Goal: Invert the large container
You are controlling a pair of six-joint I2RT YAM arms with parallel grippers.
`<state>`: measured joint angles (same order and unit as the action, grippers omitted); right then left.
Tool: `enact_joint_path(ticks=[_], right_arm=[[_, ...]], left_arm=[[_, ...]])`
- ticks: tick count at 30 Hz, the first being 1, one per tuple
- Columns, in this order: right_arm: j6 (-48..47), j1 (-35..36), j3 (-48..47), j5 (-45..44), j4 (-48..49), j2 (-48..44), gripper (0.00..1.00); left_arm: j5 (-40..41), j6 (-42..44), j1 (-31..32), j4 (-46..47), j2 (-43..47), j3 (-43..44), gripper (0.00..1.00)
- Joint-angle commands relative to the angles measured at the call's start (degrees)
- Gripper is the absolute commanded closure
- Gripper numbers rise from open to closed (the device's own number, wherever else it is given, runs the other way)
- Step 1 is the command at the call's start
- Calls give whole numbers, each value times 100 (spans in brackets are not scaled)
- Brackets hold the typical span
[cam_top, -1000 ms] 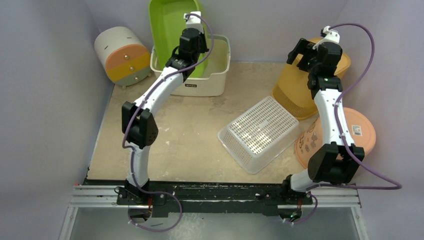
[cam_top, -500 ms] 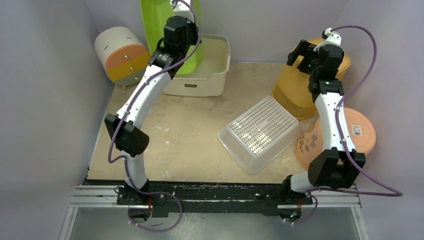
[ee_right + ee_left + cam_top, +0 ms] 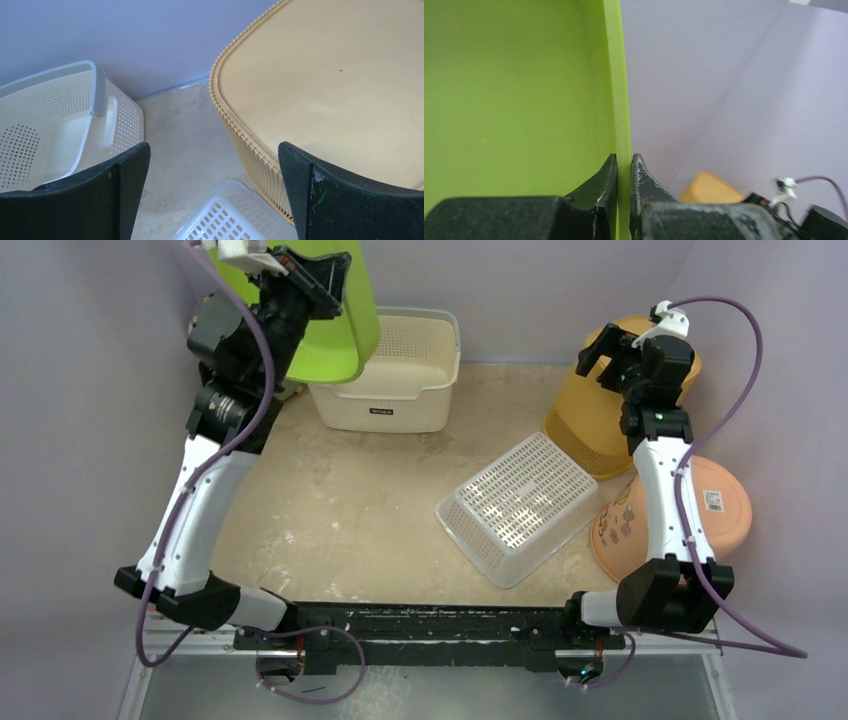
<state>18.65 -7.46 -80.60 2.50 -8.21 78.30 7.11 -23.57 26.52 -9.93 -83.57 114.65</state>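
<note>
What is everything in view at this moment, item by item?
green container: 1, lime green, in the air at back left
cream basket: 1, cream, perforated, back centre, upright
white basket: 1, white, perforated, centre-right, bottom up
yellow basket: 1, amber, ribbed, back right, bottom up
orange basket: 1, orange, right edge, partly behind the right arm
table: 1, beige
left arm: 1, white and black, jaws shut on the green container's wall
right arm: 1, white and black, jaws open above the yellow basket
</note>
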Motion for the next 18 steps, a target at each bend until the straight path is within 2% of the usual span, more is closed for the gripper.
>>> enact_joint_path(ticks=[1, 10, 15, 18], right_arm=[[71, -18, -16, -20, 40, -302, 1], [216, -18, 140, 130, -3, -417, 1], [267, -18, 234, 197, -40, -518, 1], [295, -23, 345, 216, -35, -596, 1]], left_arm=[[-1038, -916, -33, 569, 571, -925, 100], [-1903, -2319, -33, 1158, 1886, -2902, 100], [-2238, -2793, -24, 1192, 2483, -3822, 100], [-2531, -3507, -12, 1855, 2711, -4509, 100]])
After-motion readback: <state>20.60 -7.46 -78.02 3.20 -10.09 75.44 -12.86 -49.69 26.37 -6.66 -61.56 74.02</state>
